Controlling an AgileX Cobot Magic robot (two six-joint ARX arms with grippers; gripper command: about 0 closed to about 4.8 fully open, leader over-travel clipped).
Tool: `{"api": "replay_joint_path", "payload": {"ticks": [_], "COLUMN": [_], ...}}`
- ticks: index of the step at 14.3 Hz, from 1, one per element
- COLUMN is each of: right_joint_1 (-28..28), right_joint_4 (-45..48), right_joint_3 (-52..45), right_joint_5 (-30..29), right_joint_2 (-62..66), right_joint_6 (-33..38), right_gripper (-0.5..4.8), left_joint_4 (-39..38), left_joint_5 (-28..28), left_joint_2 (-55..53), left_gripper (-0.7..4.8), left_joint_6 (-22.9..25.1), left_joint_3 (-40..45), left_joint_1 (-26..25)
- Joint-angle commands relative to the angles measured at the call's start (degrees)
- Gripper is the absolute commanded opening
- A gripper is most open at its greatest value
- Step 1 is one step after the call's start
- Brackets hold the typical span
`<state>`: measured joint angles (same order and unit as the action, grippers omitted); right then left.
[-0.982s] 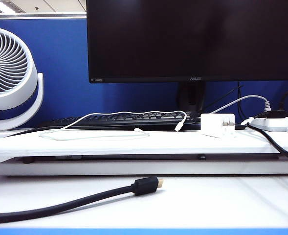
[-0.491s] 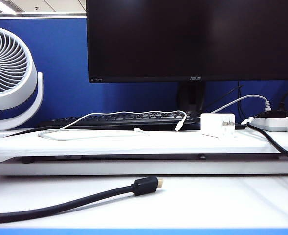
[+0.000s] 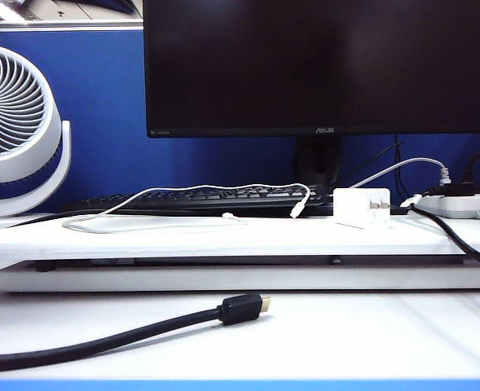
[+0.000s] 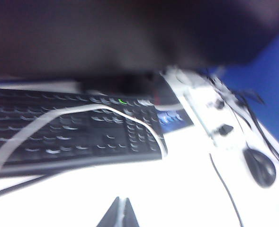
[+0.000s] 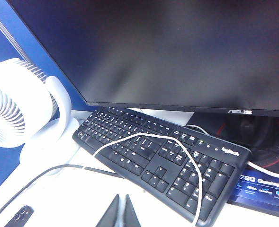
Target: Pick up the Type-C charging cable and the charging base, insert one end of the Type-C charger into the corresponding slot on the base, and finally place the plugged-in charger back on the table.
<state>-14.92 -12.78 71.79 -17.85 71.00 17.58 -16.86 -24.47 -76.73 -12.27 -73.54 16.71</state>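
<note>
Both hands are closed and empty: left hand [image 4: 119, 213] and right hand [image 5: 120, 211] hover above the desk [image 3: 305, 236] (nothing grasped yet). Cable [image 3: 191, 191] drapes over the keyboard [image 3: 223, 199]; the charger block [image 3: 362, 208] sits beside it.

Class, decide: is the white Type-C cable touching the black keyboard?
Touching. The right wrist view shows the cable draped in a loop directly across the keyboard keys.

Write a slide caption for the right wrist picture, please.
Shut right gripper hovers above a black keyboard draped with the white Type-C charging cable, monitor behind.
</note>
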Motion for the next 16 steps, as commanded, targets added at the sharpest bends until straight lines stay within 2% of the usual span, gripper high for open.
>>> {"api": "replay_joint_path", "payload": {"ticks": [1,5,8,9,12,14,16], "right_joint_1": [-0.22,-0.2,-0.22,-0.22,-0.22,-0.2,-0.22], "right_joint_4": [0.96,0.96,0.87,0.5,0.42,0.02,-0.81], "right_joint_3": [0.24,0.24,0.24,0.24,0.24,0.24,0.24], "right_joint_5": [-0.17,-0.13,-0.31,-0.28,-0.33,-0.26,-0.26], "right_joint_2": [-0.28,-0.28,-0.28,-0.28,-0.28,-0.26,-0.17], "right_joint_6": [0.17,0.17,0.17,0.17,0.2,0.17,0.17], "right_gripper": [-0.01,-0.01,-0.01,-0.01,-0.01,-0.01,-0.01], "left_joint_4": [4.02,7.78,7.91,7.58,7.39,7.3,6.82], "left_joint_5": [-0.2,0.04,1.99,2.32,4.48,5.66,10.14], "left_joint_2": [-6.91,-15.72,-23.43,-29.42,-34.49,-37.09,-39.1], "left_gripper": [-0.05,-0.05,-0.05,-0.05,0.05,1.82,1.94], "left_joint_6": [1.81,2.86,5.38,6.75,8.17,13.62,17.38], "left_joint_3": [-2.58,-5.92,-11.96,-16.65,-18.93,-19.06,-19.39], "left_joint_1": [3.82,8.57,11.96,13.81,14.97,16.55,18.91]}}
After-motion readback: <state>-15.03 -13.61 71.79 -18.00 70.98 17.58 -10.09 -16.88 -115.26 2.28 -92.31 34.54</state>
